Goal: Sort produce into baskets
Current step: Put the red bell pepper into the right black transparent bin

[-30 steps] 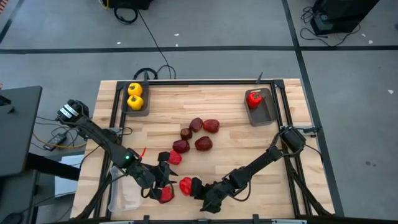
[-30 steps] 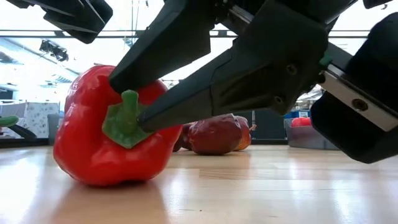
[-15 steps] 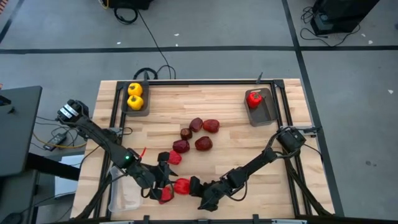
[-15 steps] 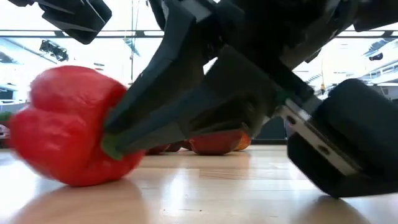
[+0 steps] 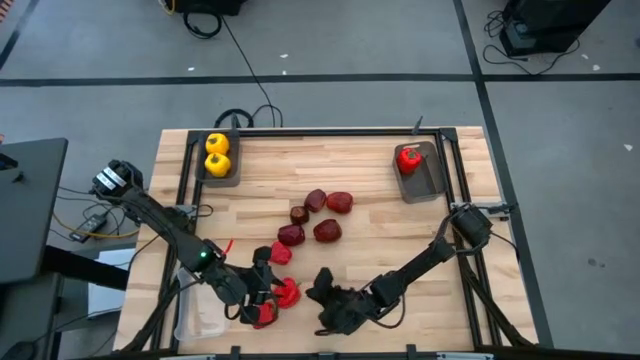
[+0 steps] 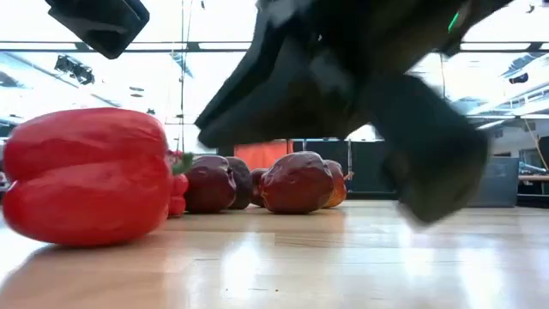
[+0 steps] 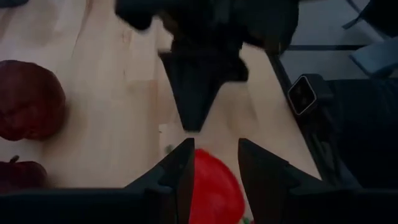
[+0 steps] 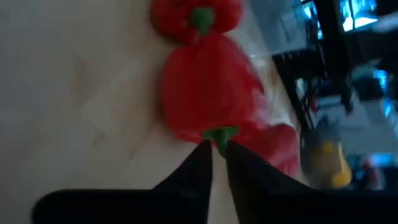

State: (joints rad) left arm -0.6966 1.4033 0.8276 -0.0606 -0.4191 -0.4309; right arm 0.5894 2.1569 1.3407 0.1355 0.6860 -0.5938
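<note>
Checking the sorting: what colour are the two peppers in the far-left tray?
Yellow peppers; the high view shows them best.

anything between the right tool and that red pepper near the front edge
Nothing visible. The right tool sits right at the red pepper, its narrowly parted fingers at the green stem, with bare table around it.
</note>
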